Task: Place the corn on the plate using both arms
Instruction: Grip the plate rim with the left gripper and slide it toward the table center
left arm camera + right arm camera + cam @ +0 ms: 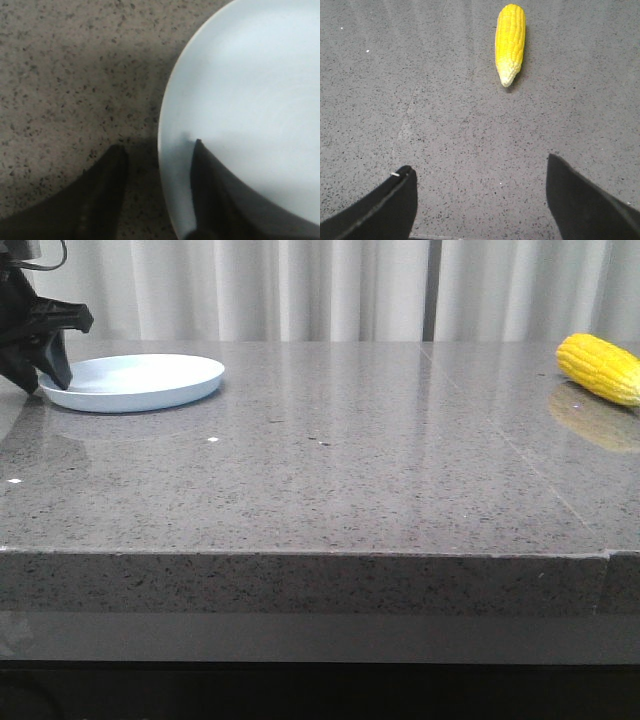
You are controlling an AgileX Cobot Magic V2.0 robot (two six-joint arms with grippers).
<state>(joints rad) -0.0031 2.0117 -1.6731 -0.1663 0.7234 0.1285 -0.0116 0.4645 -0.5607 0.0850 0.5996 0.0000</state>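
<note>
— Left claw (157, 192)?
— Spread apart, straddling the near rim of the plate (250, 100): one finger (210, 195) inside over the pale surface, the other outside over the speckled tabletop (65, 75). Looked close against the rim, though actual contact could not be told. Not pinched shut on it.
— And from the front?
— Only the dark tip of that left claw (48, 358) seen at the far left edge, dipping down onto the plate (150, 380) at its left side, arm angled in from outside the frame. Gap between the fingers hidden there; shown only by the left wrist camera.
— Right claw (480, 195)?
— Wide open, holding nothing, hovering over bare grey tabletop (420, 100). Not caught by the front camera at all.
— Corn?
— Lay on the tabletop well ahead of the right claw, apart from both fingers, corn (510, 42) pointing its paler tip back toward the claw. In the front view, corn (600, 367) sat at the far right edge of the tabletop (320, 470), partly cut off by the frame, well apart from the plate at far left.
</note>
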